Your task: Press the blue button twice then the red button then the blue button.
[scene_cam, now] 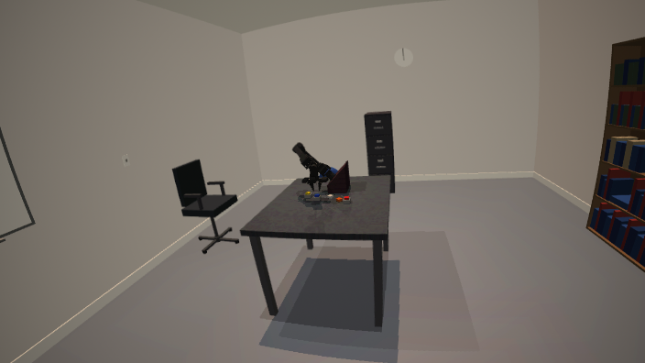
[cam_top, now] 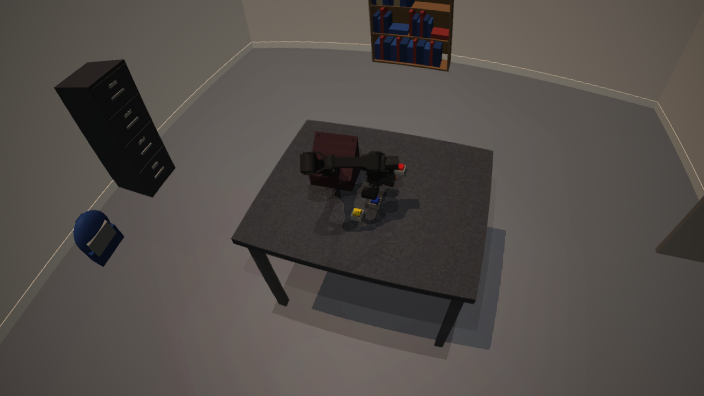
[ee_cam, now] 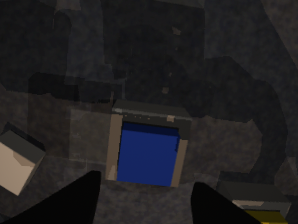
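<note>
The blue button [cam_top: 375, 200] [scene_cam: 317, 195] [ee_cam: 148, 156] sits in a light housing near the middle of the wrist view. My gripper [scene_cam: 316, 189] [ee_cam: 147, 185] hangs above the table, pointing down, close to the blue button. Its fingers are partly open with nothing between them; in the wrist view the tips stand apart at either side of the button's lower edge. The red button [cam_top: 401, 166] [scene_cam: 346, 198] stands beyond the arm in the top view, at the right end of the row in the exterior view. Neither button's travel can be judged.
A yellow button [cam_top: 357, 212] [scene_cam: 308, 193] [ee_cam: 262, 217] stands beside the blue one. A white block [scene_cam: 330, 196] [ee_cam: 17, 167] lies on its other side, then an orange block [scene_cam: 339, 199] near the red button. A dark red wedge [cam_top: 335, 143] [scene_cam: 340, 181] stands by the arm's base.
</note>
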You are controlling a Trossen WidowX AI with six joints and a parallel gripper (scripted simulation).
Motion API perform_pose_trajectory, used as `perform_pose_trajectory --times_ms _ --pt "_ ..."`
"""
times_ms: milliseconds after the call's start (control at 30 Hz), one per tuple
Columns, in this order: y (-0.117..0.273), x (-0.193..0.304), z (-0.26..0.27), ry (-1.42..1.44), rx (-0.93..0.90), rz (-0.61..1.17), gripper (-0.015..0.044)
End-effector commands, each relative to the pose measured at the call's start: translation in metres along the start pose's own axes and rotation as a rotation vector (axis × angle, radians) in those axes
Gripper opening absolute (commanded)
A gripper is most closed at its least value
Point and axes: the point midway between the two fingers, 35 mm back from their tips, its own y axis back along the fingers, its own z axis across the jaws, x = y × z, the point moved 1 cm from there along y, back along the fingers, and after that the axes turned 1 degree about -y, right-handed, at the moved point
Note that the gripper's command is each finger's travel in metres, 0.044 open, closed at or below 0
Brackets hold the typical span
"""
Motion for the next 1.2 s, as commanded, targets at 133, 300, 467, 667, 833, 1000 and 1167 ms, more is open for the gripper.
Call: perform_pose_trajectory --times_ms 133,300,467,667,833,1000,1167 --pt "-0.005 0.002 -0.001 0.003 0.005 0.004 0.002" --pt "-0.005 0.002 -0.001 0.003 0.005 0.004 0.002" --pt "-0.009 0.002 -0.001 0.003 0.005 0.004 0.002" --pt "-0.019 0.002 -0.001 0.003 0.005 0.004 0.002" --pt "-0.027 0.002 -0.001 0.003 0.005 0.003 0.002" --pt "-0.035 0.003 -0.001 0.003 0.006 0.003 0.002" --pt "-0.037 0.003 -0.001 0.003 0.007 0.003 0.002"
